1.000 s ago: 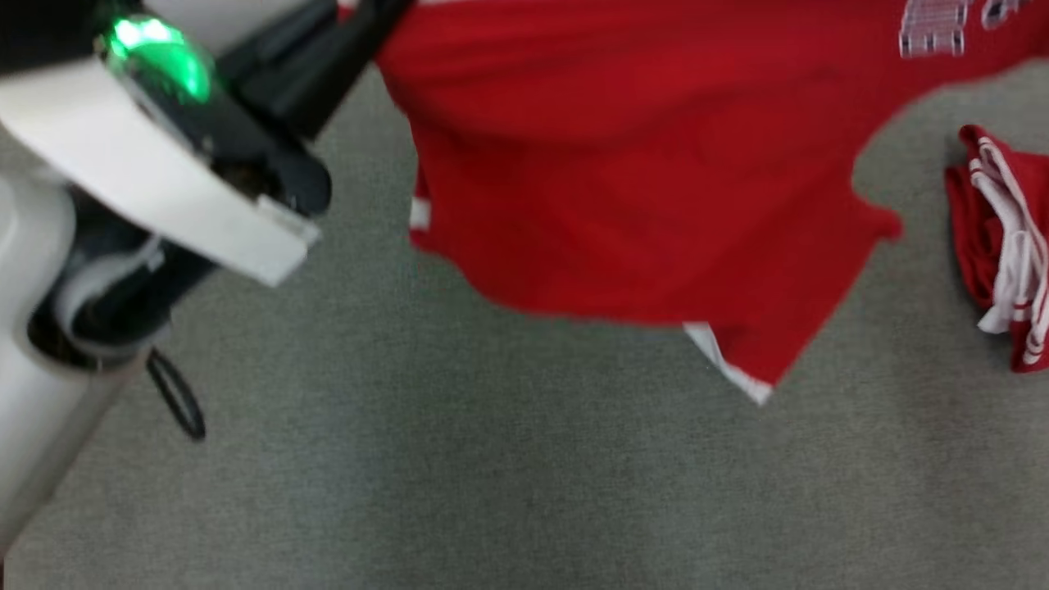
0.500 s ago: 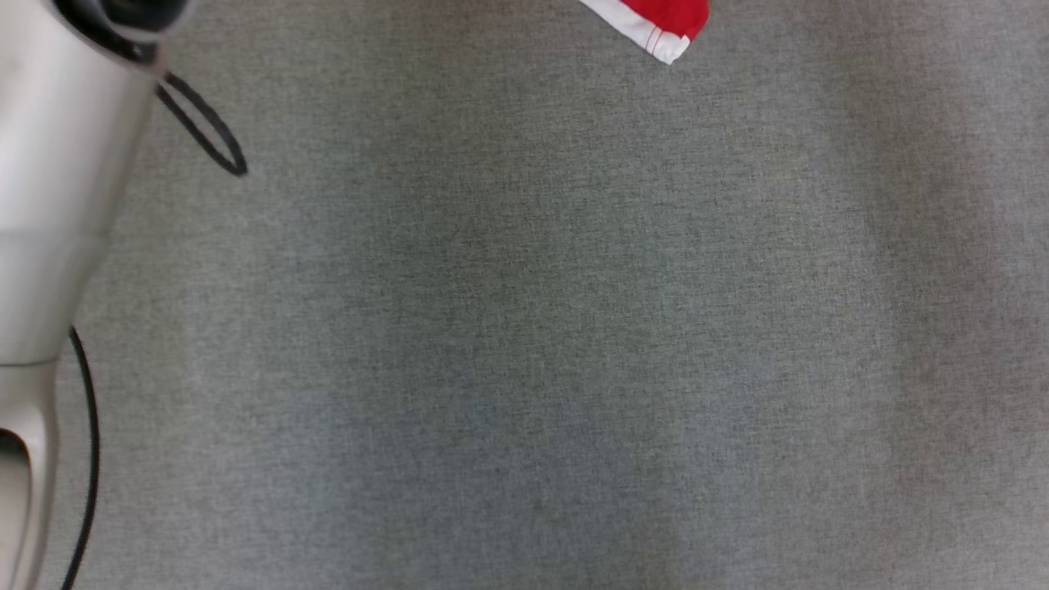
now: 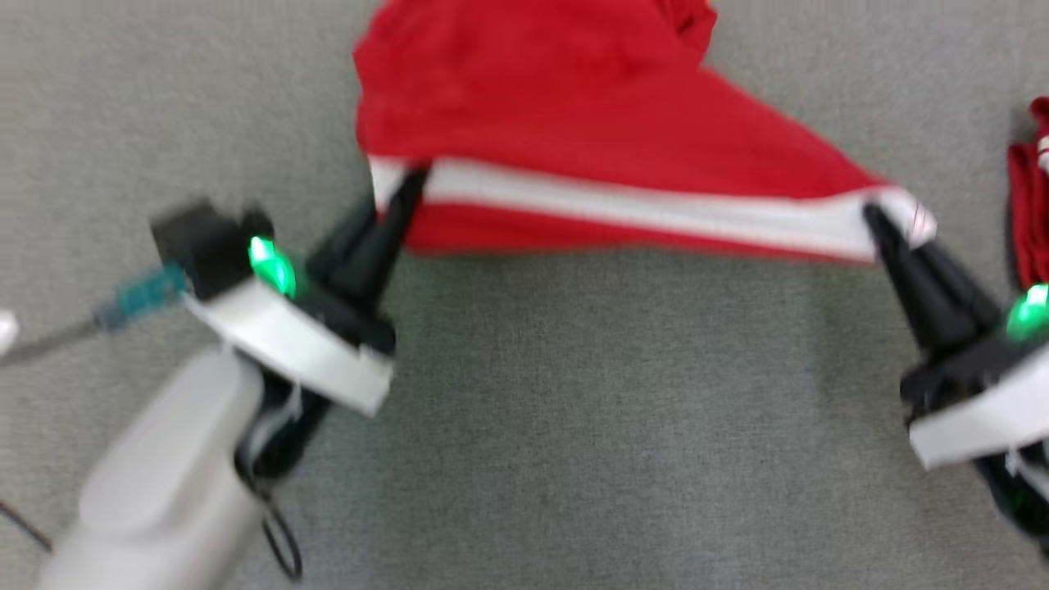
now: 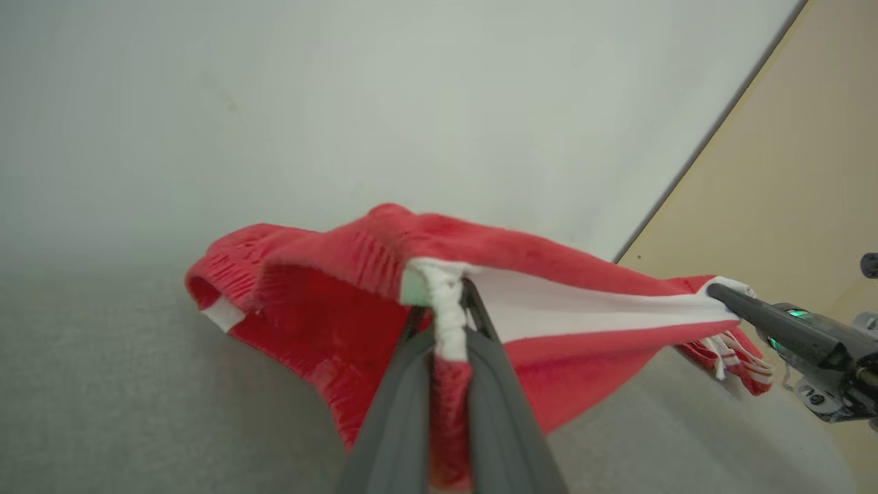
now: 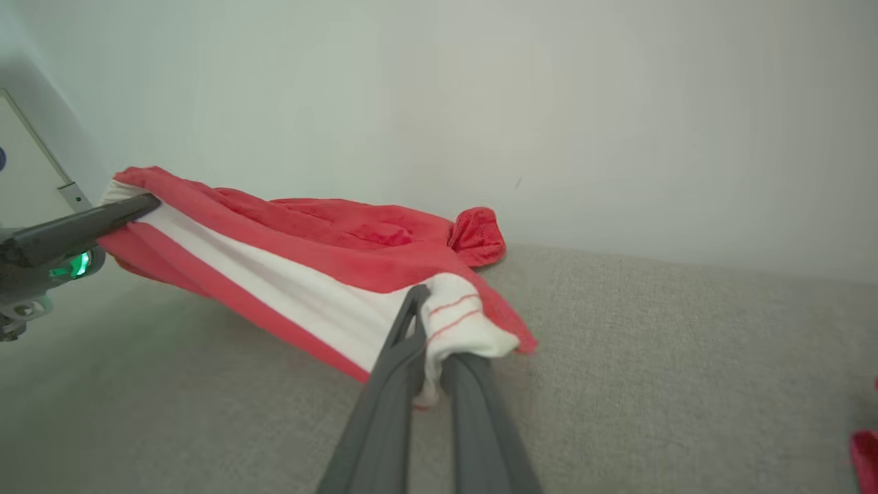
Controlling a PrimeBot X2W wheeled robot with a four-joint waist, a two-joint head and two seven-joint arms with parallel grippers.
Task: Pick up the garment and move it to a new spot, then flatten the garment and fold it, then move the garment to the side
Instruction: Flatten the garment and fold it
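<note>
Garment (image 3: 574, 123), red with a white band, lies partly on the grey surface (image 3: 574, 426), its banded edge lifted taut above that surface, with the left gripper (image 3: 407, 184) clenched on one end and the right gripper (image 3: 875, 217) on the other.

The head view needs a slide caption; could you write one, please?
Left gripper and right gripper, both shut on the white band of the red garment, stretch it over the grey surface.
</note>
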